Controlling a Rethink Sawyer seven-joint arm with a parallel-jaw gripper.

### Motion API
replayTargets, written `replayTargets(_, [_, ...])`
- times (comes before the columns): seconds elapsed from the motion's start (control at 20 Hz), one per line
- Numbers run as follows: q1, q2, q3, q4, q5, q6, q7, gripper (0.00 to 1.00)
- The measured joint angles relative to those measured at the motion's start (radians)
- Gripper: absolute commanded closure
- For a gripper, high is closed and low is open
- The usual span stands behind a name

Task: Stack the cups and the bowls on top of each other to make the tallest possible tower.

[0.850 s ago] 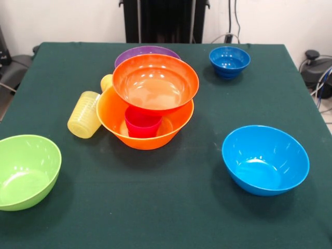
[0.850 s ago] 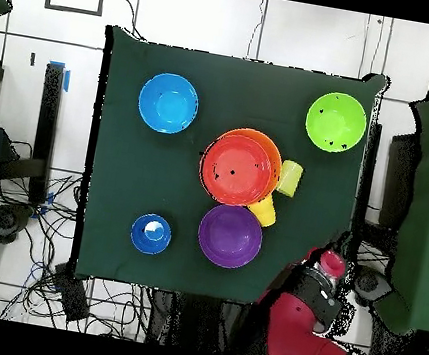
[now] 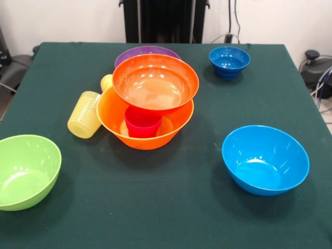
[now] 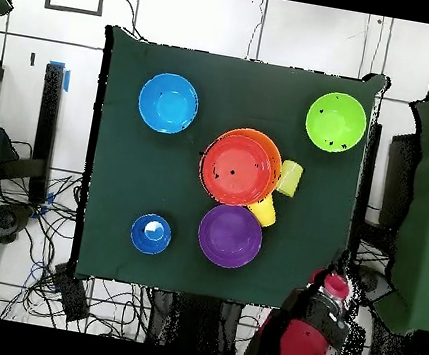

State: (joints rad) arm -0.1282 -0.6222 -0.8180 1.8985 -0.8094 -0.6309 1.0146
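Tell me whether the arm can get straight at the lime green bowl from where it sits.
Probably yes. The lime green bowl stands alone at a table corner, open side up, with nothing over it. The arm is drawn back off the table edge on that side.

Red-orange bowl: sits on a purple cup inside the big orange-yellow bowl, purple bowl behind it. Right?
Nearly. The cup under the red-orange bowl is red-pink, not purple; the front view shows it standing inside the orange-yellow bowl. The purple bowl does sit behind the stack.
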Motion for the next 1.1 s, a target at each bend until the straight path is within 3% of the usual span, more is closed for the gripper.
replayTargets(0.3, [-0.019, 0.103, -0.008, 0.002, 0.110, -0.134, 0.000, 0.00])
replayTargets(0.5, [-0.009, 0.223, -0.023, 0.002, 0.191, -0.239, 0.000, 0.00])
replayTargets(1.1, [0.042, 0.509, -0.039, 0.001, 0.366, -0.376, 0.000, 0.00])
